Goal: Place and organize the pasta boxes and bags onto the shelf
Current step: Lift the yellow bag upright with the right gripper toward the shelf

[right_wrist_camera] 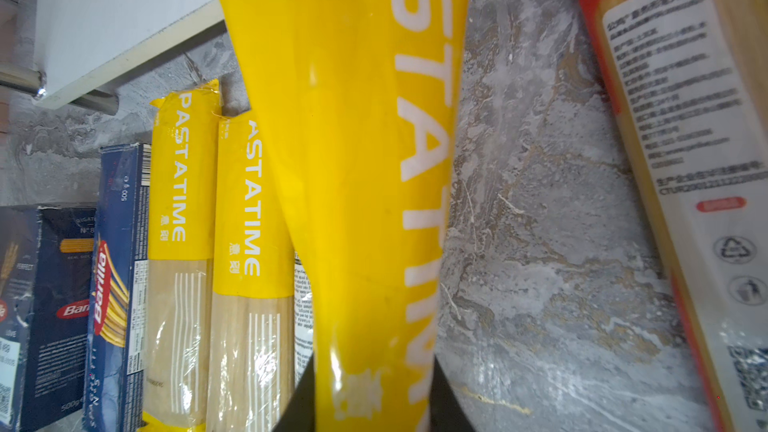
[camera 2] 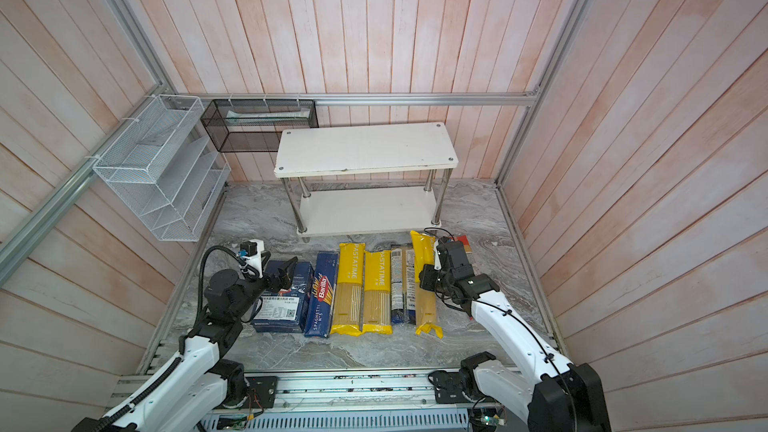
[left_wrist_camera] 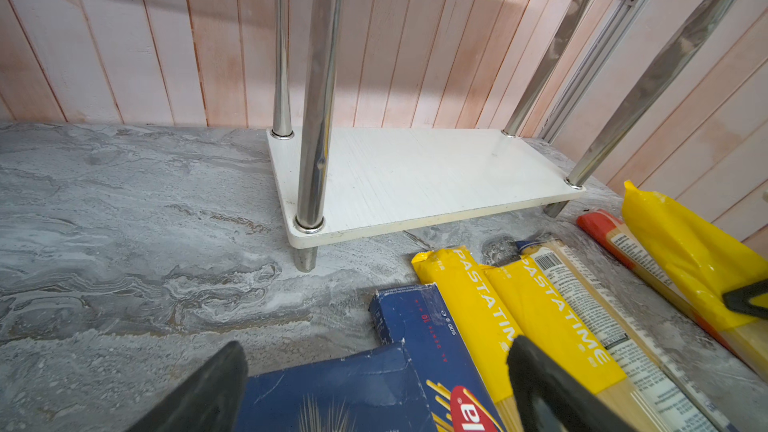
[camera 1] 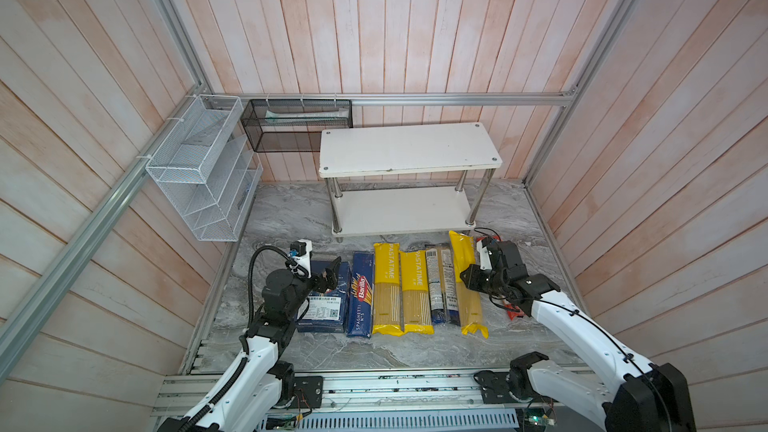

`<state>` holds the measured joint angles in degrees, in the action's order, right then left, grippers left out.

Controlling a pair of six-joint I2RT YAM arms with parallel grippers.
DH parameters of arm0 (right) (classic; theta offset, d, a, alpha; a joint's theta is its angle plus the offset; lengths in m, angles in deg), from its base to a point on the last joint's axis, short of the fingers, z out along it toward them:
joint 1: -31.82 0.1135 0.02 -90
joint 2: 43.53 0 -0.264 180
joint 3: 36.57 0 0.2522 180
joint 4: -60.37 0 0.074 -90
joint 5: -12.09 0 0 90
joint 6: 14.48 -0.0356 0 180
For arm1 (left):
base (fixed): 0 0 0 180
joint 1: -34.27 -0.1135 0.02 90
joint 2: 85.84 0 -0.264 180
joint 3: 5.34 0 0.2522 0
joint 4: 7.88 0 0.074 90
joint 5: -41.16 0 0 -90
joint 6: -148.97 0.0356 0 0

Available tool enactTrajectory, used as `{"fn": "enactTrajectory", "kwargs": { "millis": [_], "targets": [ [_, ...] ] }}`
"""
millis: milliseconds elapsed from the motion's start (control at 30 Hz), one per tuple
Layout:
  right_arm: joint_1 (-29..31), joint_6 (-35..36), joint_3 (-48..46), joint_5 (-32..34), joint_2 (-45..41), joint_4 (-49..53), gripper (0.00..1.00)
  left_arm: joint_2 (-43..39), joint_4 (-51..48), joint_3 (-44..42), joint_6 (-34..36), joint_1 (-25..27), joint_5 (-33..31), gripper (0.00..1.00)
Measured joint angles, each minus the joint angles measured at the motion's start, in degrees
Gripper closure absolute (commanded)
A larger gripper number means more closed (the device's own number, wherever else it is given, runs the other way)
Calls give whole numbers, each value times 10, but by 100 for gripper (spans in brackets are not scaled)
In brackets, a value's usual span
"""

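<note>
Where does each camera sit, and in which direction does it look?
Top views: high above the arm bases, looking down and forward at the shelf and the marble table; left arm and right arm show in both.
Left wrist: low over the Barilla spaghetti box, facing the shelf; the open left gripper shows.
Right wrist: looks along the yellow PASTATIME bag that the right gripper clamps.
Shared: both wrist views show the red bag.

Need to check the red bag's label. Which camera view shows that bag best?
The right wrist view: the red bag lies close, with its white label large and uncovered. The left wrist view shows only one end, the rest behind the yellow bag. In both top views the right arm hides most of it.
</note>
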<state>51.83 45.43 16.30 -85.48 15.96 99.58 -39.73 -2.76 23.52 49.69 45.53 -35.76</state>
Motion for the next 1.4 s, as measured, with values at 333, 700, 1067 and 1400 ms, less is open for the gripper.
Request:
{"fn": "enactTrajectory", "kwargs": {
  "millis": [333, 700, 1067, 1400],
  "targets": [
    [0, 12, 99, -3, -12, 32, 94, 12, 0, 0, 2, 0, 9, 0],
    [0, 41, 184, 0, -12, 89, 95, 19, 0, 0, 3, 0, 15, 0],
    [0, 63, 254, -4, -11, 154, 97, 19, 0, 0, 3, 0, 14, 0],
    [-13, 89, 352, -5, -1, 185, 97, 19, 0, 0, 2, 0, 14, 0]
  ]
}}
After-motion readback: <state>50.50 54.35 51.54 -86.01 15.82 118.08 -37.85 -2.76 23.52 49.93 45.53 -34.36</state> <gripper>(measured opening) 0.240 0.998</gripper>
